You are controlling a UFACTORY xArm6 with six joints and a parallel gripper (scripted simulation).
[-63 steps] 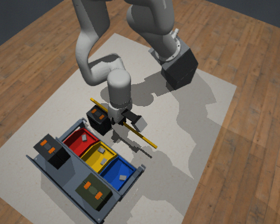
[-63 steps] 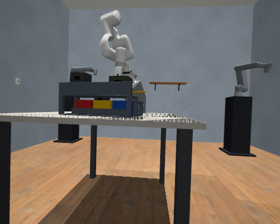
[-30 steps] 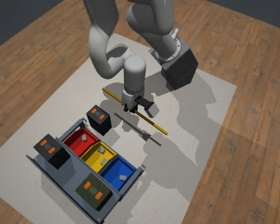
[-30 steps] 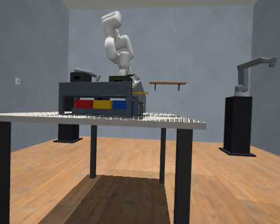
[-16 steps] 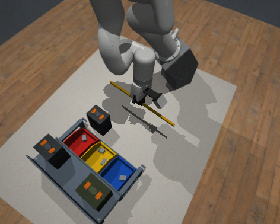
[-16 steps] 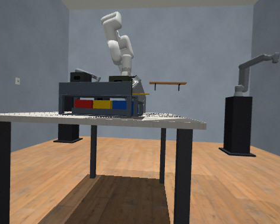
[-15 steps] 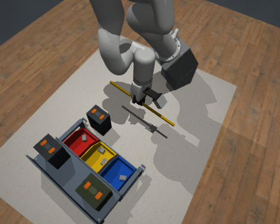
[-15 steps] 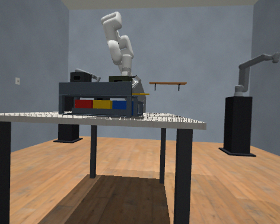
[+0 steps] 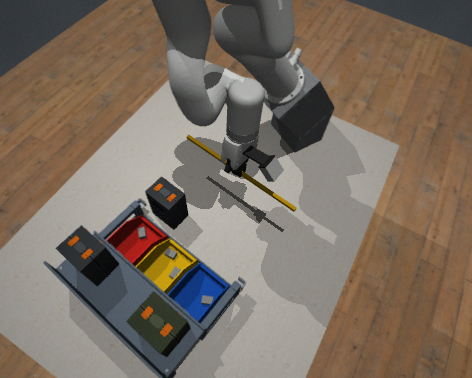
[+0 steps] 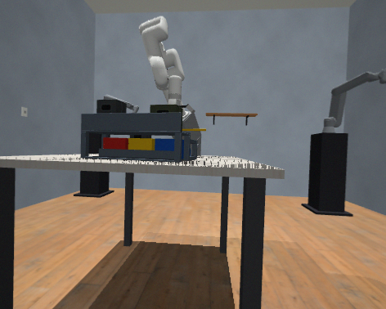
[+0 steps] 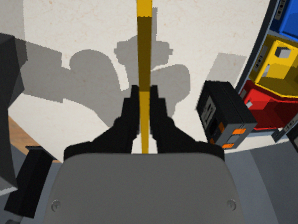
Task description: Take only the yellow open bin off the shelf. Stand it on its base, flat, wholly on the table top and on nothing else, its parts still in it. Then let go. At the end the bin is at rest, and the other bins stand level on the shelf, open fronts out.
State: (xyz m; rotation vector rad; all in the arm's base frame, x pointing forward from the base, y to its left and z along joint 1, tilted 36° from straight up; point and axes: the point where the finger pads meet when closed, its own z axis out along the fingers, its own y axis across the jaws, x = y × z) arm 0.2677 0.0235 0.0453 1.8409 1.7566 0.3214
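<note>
My gripper (image 9: 235, 173) (image 11: 144, 96) is shut on a long thin yellow bar (image 9: 271, 192) (image 10: 199, 130) (image 11: 144, 50), held level above the table, away from the shelf. The olive case hides the fingers in the exterior view. The yellow bin (image 9: 156, 267) (image 10: 141, 144) (image 11: 280, 70) sits on the lower level of the grey shelf (image 9: 114, 307) (image 10: 130, 123), with two small grey parts in it. It stands between the red bin (image 9: 126, 246) (image 10: 115, 143) (image 11: 267, 107) and the blue bin (image 9: 196, 297) (image 10: 164, 145) (image 11: 294, 20).
A black case (image 9: 167, 202) (image 11: 227, 117) with orange latches stands on the table by the red bin's end of the shelf front. Another black case (image 9: 86, 252) (image 10: 111, 106) and an olive case (image 9: 159, 322) (image 10: 166, 109) stand on the shelf's top.
</note>
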